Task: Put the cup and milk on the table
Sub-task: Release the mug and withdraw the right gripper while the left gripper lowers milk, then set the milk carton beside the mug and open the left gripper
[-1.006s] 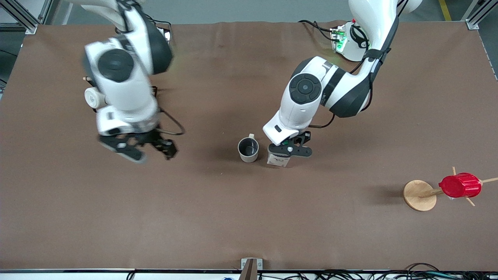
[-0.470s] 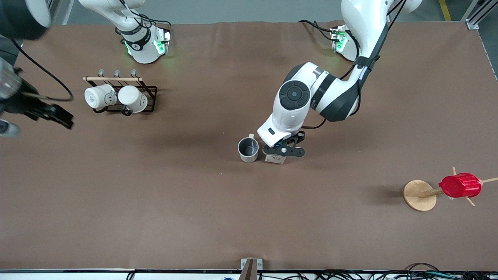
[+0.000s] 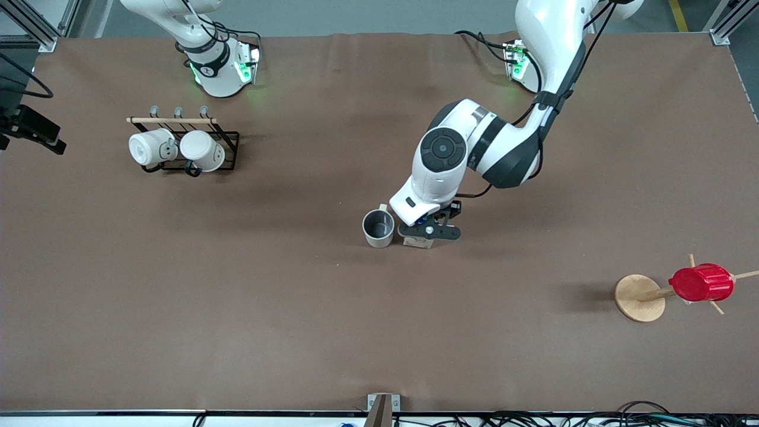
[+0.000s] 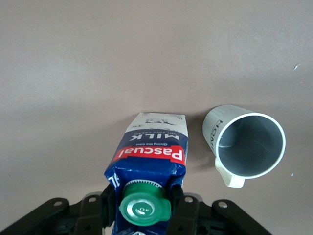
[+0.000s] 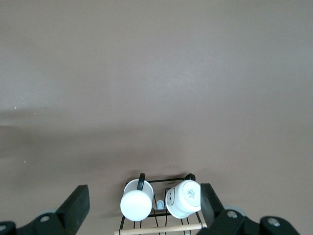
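Milk, a small dark-blue and white carton (image 4: 149, 156) with a red label and round green cap, stands near the middle of the brown matte counter (image 3: 379, 332), just beside the small beige-white mug (image 3: 378, 228) with the grey inside, on the side toward the left arm's end. The left gripper (image 3: 428, 232) sits right on top of it, fingers (image 4: 108, 205) pinched tight against the carton's upper part either side of the cap. From the left wrist view the carton's long axis runs straight away from the fingers down to the counter, cap uppermost, so it looks upright, with its base apparently at or very near the surface; letting go and lifting straight up seems to be what remains. The mug stands upright, mouth up, apart from the carton. The right gripper (image 5: 142, 208) waits with fingers spread wide and empty, above the black wire rack (image 3: 184, 148) holding two white mugs.
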`<control>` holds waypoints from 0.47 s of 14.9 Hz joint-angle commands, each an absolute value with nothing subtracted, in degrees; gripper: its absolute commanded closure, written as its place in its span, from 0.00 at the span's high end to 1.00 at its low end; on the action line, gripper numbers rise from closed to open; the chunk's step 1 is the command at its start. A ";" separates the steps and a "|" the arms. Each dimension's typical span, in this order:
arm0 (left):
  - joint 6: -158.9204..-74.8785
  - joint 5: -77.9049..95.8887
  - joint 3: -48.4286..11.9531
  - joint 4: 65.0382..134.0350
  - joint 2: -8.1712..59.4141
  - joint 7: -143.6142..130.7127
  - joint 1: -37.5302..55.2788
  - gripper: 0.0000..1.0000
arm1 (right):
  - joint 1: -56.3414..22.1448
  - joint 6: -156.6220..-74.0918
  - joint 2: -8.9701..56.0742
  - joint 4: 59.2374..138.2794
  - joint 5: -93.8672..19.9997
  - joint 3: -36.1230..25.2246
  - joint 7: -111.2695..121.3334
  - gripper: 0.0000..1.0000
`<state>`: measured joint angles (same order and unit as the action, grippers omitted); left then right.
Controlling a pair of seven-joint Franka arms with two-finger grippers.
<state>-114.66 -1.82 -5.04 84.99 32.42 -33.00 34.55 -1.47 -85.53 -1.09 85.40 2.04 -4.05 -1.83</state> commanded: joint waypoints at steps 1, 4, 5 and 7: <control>-114.35 -1.41 -4.57 83.32 33.49 -34.45 35.33 0.12 | -0.53 -85.08 -0.70 84.99 0.26 -3.25 -0.97 1.00; -114.35 -1.41 -4.57 83.32 33.40 -34.19 35.42 0.39 | -0.70 -84.90 -0.70 85.08 0.26 -3.08 -0.97 1.00; -114.35 -1.58 -4.57 83.32 33.14 -33.67 35.42 0.72 | -0.70 -84.90 -0.70 85.08 0.26 -2.99 -0.97 1.00; -114.35 -1.76 -4.57 83.32 32.61 -33.57 35.25 1.00 | -0.70 -84.81 -0.70 85.17 0.26 -3.08 -0.88 1.00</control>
<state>-114.69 -1.82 -5.02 84.53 32.58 -33.68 34.81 -1.47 -85.36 -0.73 85.40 1.45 -3.55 -1.68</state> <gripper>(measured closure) 0.458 0.000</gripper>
